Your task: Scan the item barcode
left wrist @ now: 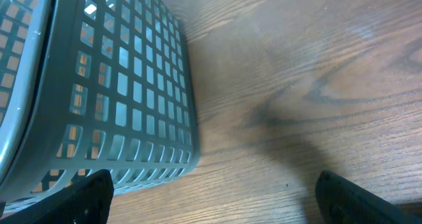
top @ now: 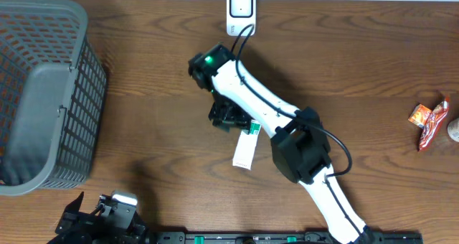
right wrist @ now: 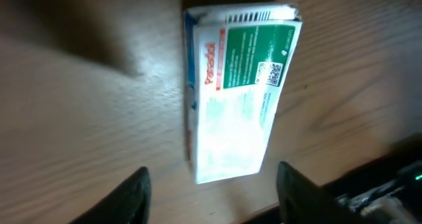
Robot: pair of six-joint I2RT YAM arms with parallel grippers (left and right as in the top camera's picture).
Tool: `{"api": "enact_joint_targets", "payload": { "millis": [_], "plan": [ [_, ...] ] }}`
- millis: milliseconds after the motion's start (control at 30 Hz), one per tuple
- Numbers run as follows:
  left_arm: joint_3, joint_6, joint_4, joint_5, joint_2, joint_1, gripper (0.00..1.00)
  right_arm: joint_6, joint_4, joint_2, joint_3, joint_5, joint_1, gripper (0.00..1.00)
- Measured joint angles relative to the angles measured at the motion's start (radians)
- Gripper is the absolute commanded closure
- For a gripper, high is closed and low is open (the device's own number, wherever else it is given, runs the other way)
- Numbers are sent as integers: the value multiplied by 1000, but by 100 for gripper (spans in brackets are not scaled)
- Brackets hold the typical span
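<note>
Overhead: the white box lies flat on the table near centre, with the right gripper at its 11 o'clock end and the arm covering that end. The scanner sits at 12, the grey basket at 9 and snack packets at 3.

Left wrist: the left gripper is spread wide and empty, with the basket at 10.

Right wrist: jaws apart, clear of the box. It shows a green panel and a QR code; the red lettering is too blurred to read.

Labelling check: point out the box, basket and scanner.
box [right wrist: 231, 112]: right wrist view, middle of printed face.
basket [top: 93, 100]: overhead view, right side wall.
scanner [top: 241, 6]: overhead view, centre of its top.
</note>
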Motion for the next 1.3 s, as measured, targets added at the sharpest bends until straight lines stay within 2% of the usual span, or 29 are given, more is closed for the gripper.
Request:
{"api": "enact_joint_targets", "payload": {
  "millis": [100, 400, 733, 900, 1067, 1167, 1300],
  "plan": [
    [0, 0, 0, 0, 0, 0, 2, -2, 1, 0, -33, 25, 21, 14],
    [0, 0, 0, 0, 0, 0, 2, -23, 0, 0, -53, 62, 22, 1],
    [0, 0, 0, 0, 0, 0, 2, -61, 34, 0, -89, 84, -4, 1],
    [0, 0, 0, 0, 0, 0, 2, -90, 116, 0, -166, 81, -19, 1],
    [0, 0, 0, 0, 0, 0, 2, -175, 251, -44, -268, -7, -36, 8],
    [0, 0, 0, 0, 0, 0, 2, -205, 294, -61, -305, -50, -49, 19],
    [0, 0, 0, 0, 0, 0, 2, -229, 317, -69, -332, -98, -62, 22]
  ]
}}
